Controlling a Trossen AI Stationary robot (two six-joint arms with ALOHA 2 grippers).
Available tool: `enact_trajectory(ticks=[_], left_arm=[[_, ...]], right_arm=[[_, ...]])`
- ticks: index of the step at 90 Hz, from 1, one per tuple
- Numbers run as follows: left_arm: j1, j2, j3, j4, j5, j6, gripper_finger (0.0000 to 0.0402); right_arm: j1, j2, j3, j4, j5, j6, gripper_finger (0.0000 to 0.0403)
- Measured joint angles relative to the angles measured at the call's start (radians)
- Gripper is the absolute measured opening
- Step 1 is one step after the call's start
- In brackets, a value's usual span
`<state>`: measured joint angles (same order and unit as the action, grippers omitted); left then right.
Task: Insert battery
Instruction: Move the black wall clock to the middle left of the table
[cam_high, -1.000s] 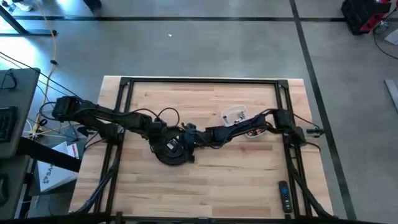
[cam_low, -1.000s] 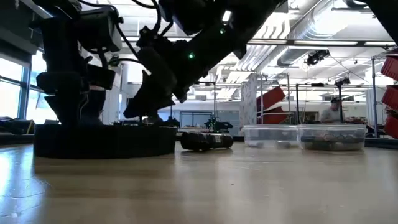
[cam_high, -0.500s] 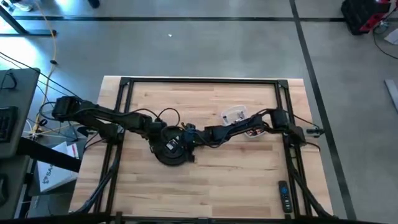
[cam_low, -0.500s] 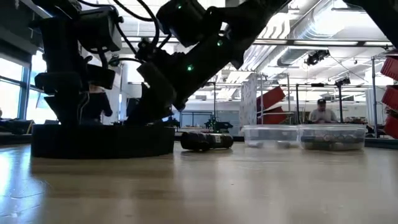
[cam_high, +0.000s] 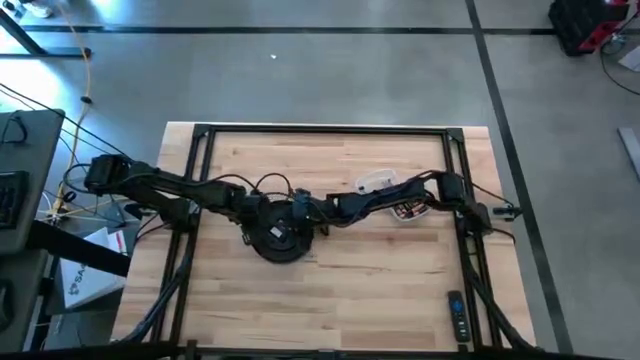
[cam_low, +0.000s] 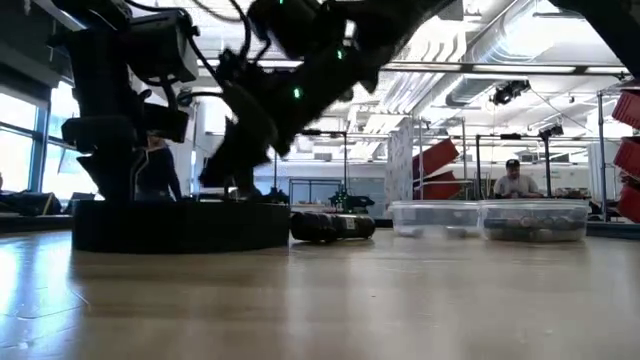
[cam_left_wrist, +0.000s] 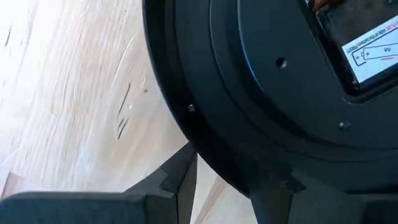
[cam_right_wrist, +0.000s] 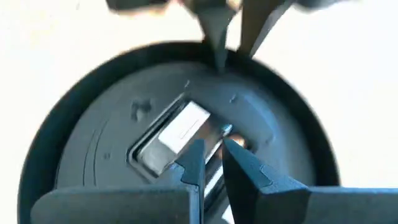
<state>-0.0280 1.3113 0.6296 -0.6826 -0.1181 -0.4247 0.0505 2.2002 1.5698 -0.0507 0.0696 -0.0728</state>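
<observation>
— Where is the battery sitting?
— The battery is lying in its bay on the round black device, long axis running diagonally across the disc.
— And the claws?
— The right gripper is down at it, fingers nearly closed, the cell between their tips. The left gripper is clamping the device's rim.

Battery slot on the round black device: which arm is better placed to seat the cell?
Right, probably. The right pincer hangs directly over the battery slot of the round black device, fingers nearly closed. The left pincer grips the device's rim, apparently steadying it.
</observation>
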Motion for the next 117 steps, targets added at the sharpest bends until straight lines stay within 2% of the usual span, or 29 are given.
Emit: enact_trajectory(ticks=[27, 54, 71, 82, 89, 101, 117], left_arm=[[0.0, 0.0, 0.0, -0.005, 0.0, 0.0, 0.0106], [0.0, -0.001, 0.0, -0.014, -0.015, 0.01, 0.0106], [0.0, -0.031, -0.002, -0.008, -0.036, 0.026, 0.0106], [0.0, -0.095, -0.002, -0.007, -0.076, 0.026, 0.0106], [-0.006, -0.151, -0.002, -0.007, -0.084, 0.025, 0.0106], [-0.056, -0.255, -0.003, 0.035, -0.134, 0.016, 0.0106], [-0.212, -0.343, -0.043, 0.247, -0.154, 0.063, 0.0106]], right_arm=[[0.002, 0.013, -0.001, -0.096, 0.039, 0.004, 0.0022], [0.007, 0.052, 0.002, -0.073, 0.037, 0.019, 0.0022], [0.036, -0.006, -0.006, -0.079, 0.039, -0.1, 0.0023], [0.074, -0.043, -0.001, -0.059, 0.027, -0.212, 0.0023], [0.099, -0.042, -0.002, -0.065, 0.026, -0.225, 0.0024], [0.131, -0.038, -0.004, -0.068, 0.026, -0.209, 0.0049], [0.177, -0.04, -0.004, -0.063, 0.031, -0.11, 0.0112]])
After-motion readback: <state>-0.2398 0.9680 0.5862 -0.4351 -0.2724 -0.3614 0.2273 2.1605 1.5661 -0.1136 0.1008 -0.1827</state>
